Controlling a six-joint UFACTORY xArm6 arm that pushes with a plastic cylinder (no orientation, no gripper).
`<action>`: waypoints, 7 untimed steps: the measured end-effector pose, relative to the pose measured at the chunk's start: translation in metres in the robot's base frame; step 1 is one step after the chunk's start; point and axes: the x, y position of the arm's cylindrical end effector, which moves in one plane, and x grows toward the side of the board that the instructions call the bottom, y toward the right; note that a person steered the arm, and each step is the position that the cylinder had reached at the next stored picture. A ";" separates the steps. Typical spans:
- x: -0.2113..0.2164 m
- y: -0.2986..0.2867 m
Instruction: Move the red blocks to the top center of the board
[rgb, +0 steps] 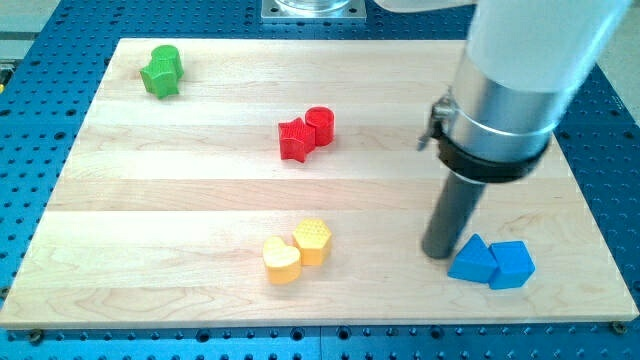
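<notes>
A red star block (294, 140) and a red cylinder block (320, 125) touch each other a little above the board's middle, slightly left of centre. My tip (439, 252) rests on the board at the lower right, far right and below the red blocks. It stands just left of a blue triangular block (472, 262), touching or nearly touching it.
A second blue block (511, 265) sits against the blue triangular one. A yellow heart block (281, 260) and a yellow hexagon block (313, 241) touch at the lower centre. A green block (161, 71) lies at the top left. The wooden board (150, 200) sits on a blue perforated table.
</notes>
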 end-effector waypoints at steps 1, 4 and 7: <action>-0.042 -0.033; -0.078 -0.037; -0.077 -0.037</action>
